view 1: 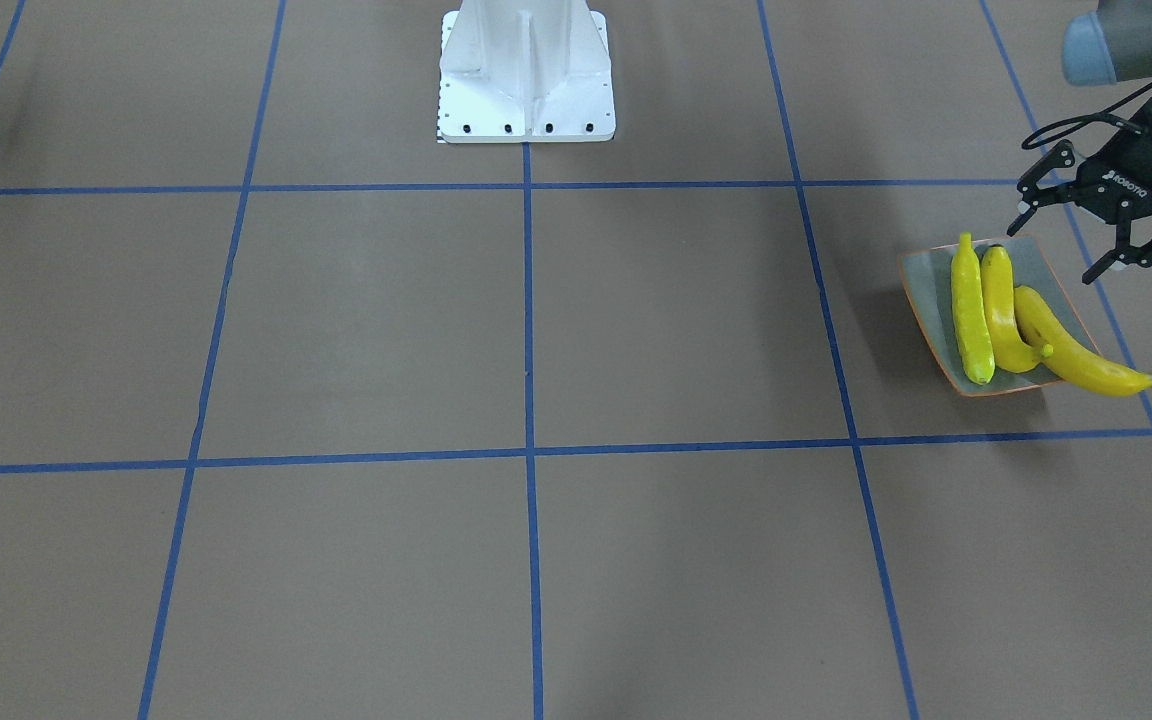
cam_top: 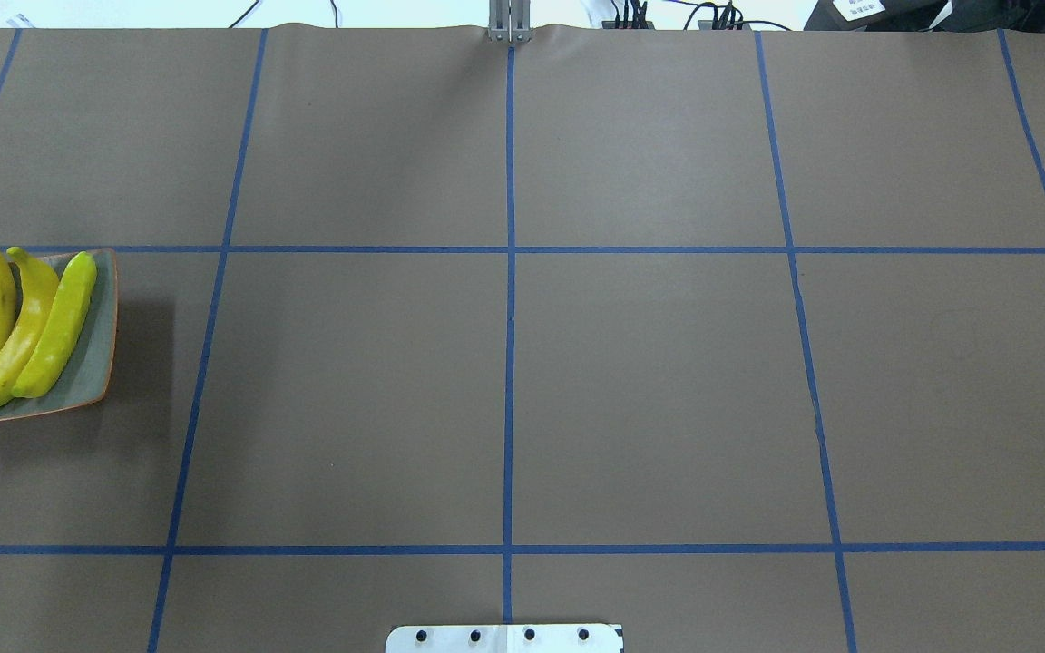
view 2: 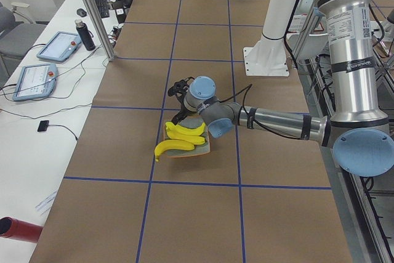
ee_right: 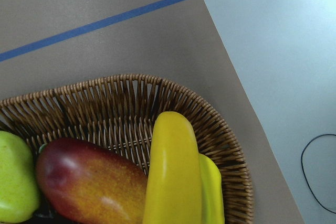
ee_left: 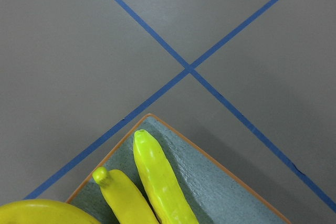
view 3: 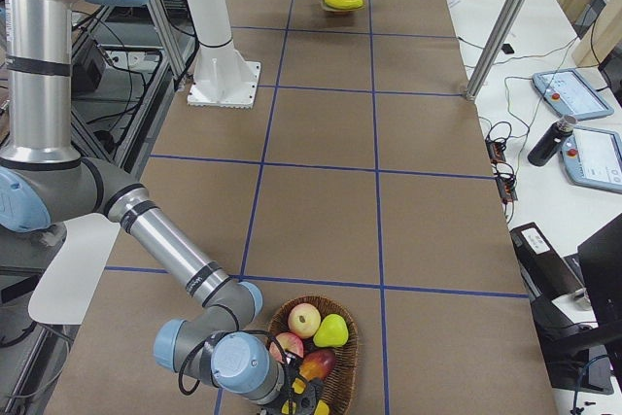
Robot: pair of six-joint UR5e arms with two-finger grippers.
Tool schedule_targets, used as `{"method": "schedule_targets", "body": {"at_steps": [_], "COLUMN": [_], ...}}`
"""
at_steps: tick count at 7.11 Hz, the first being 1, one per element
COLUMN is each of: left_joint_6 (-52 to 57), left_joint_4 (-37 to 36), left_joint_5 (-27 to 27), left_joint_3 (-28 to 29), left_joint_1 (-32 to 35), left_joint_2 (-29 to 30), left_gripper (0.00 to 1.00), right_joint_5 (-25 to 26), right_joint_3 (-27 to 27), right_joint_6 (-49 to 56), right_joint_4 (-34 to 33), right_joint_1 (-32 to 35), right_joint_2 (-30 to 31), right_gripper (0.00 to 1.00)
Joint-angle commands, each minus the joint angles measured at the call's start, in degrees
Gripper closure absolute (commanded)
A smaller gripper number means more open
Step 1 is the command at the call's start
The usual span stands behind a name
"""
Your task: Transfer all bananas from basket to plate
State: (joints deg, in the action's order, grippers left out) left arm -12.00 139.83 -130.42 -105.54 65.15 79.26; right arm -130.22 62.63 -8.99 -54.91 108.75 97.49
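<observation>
- Brown paper-covered table (cam_top: 649, 390) with a blue tape grid. The overhead view shows its plate end and empty middle; the basket shows only in the side views and the right wrist view.
- Left arm (view 2: 277, 121) reaches to the plate, and right arm (view 3: 165, 240) bends down to the basket at the opposite end.
- Round woven wicker basket (ee_right: 131, 95) holds a fourth banana (ee_right: 172, 182), smooth and glossy, beside a red-yellow mango (ee_right: 89, 179).
- Square grey-green plate (view 1: 921, 285) has a speckled surface, an orange rim and upturned edges.
- Three bananas (view 1: 972, 310) lie side by side on the plate, and the outermost overhangs the rim.
- Left gripper (view 1: 1058, 250) has its jaws spread wide and holds nothing; it hangs over the plate, clear of the bananas.
- Right gripper (view 3: 296, 397) is down in the basket at the fourth banana; whether it grips cannot be told.
</observation>
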Motion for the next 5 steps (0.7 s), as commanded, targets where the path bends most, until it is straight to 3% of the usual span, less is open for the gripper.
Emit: {"method": "schedule_targets", "body": {"at_steps": [1, 5], "left_joint_6": [0.05, 0.05], "left_joint_4": [0.09, 0.17], "left_joint_5": [-0.1, -0.1], "left_joint_3": [-0.11, -0.02], "left_joint_1": [0.06, -0.03], "left_joint_2": [0.02, 0.02], "left_gripper": [0.0, 0.0], "right_joint_5": [-0.13, 0.22], "right_joint_3": [-0.05, -0.41], "right_joint_6": [-4.6, -6.83], "right_joint_4": [2.77, 4.02], "right_joint_1": [-0.2, -2.57], "right_joint_2": [0.77, 0.77], "right_gripper": [0.05, 0.06]}}
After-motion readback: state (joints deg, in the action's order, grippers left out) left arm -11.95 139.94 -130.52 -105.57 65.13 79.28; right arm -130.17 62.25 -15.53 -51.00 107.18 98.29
